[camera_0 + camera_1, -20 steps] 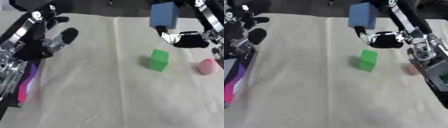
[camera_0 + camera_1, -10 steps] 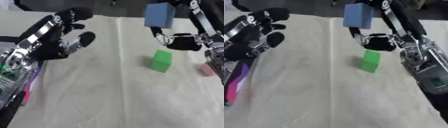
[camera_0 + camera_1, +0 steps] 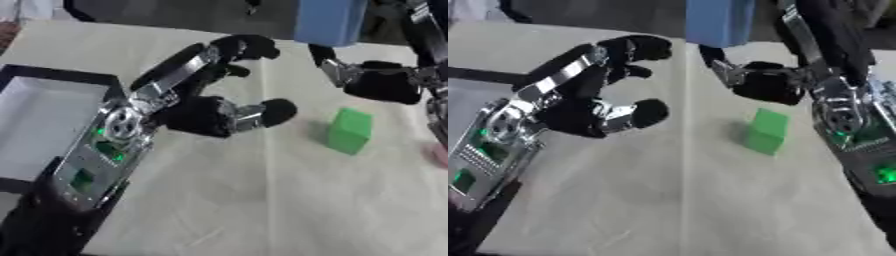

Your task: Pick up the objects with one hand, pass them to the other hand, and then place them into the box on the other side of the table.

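Observation:
My right hand (image 3: 382, 86) holds a blue block (image 3: 328, 21) up at the top of the view, with the thumb below it and the fingers running up behind it. My left hand (image 3: 199, 116) is open in mid-air over the table's middle. Its fingers (image 3: 238, 48) reach up to just left of the blue block, and its thumb (image 3: 273, 112) sticks out to the right. A green block (image 3: 350, 130) stands on the cloth below my right hand. A pink object (image 3: 438, 153) shows at the right edge. A box (image 3: 61, 76) with a dark rim and white inside lies at the left.
A pale cloth (image 3: 262, 200) with fold lines covers the table. My left forearm (image 3: 96, 165) crosses the lower left in front of the box. The table's far edge runs just behind the blue block.
My left hand has swung to the right, from the left side to beside the blue block. My right hand still holds the block high. The camera has moved too.

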You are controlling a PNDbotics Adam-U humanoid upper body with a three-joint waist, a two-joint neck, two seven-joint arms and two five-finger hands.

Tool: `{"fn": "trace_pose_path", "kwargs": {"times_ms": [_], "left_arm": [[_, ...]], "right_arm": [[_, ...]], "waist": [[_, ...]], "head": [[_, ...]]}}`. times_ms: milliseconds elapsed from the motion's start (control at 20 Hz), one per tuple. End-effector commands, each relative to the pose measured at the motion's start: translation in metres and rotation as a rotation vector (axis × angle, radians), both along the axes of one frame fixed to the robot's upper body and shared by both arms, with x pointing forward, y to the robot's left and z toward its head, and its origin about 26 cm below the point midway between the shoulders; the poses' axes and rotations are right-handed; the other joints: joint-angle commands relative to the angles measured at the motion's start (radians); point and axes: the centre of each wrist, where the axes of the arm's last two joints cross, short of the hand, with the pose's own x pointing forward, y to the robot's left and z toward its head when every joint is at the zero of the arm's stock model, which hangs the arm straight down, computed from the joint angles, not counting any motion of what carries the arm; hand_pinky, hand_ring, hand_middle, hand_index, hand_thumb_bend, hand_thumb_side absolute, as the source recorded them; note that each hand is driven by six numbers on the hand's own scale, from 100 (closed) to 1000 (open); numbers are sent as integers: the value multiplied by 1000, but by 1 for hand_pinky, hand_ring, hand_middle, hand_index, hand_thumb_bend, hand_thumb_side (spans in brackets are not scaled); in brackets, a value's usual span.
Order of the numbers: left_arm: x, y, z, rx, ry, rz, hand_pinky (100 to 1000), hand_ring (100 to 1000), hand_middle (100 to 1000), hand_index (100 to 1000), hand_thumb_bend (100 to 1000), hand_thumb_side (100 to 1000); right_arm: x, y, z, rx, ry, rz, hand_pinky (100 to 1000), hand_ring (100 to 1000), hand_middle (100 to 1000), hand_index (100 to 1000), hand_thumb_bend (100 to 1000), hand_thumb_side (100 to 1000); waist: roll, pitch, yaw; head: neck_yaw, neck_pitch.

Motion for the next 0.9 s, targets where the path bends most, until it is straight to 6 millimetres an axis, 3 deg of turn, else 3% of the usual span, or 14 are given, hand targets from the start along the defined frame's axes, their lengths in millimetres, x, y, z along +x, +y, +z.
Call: {"fn": "trace_pose_path", "kwargs": {"times_ms": [50, 350, 500, 900], "left_arm": [[-7, -6, 10, 11, -19, -18, 920, 1000, 908, 839, 616, 525], [-8, -7, 11, 16, -19, -19, 920, 1000, 911, 838, 615, 529], [-10, -6, 9, 13, -13, 17, 920, 1000, 911, 838, 616, 534], [-23, 5, 6, 41, 0, 53, 915, 1000, 900, 825, 623, 538]], "right_arm": [[-3, 4, 6, -45, -47, -14, 834, 605, 463, 470, 118, 100], [-4, 12, -2, -73, -89, -64, 849, 612, 463, 470, 123, 100], [-5, 18, -16, -128, -64, -70, 858, 617, 460, 469, 135, 100], [-6, 23, -22, -181, -150, -92, 858, 617, 455, 466, 156, 100]], "waist": [[1, -14, 1], [1, -13, 3], [-2, -9, 3], [-1, -7, -2]], "head": [[-2, -11], [-6, -11], [-36, -9], [-54, -5]]}}
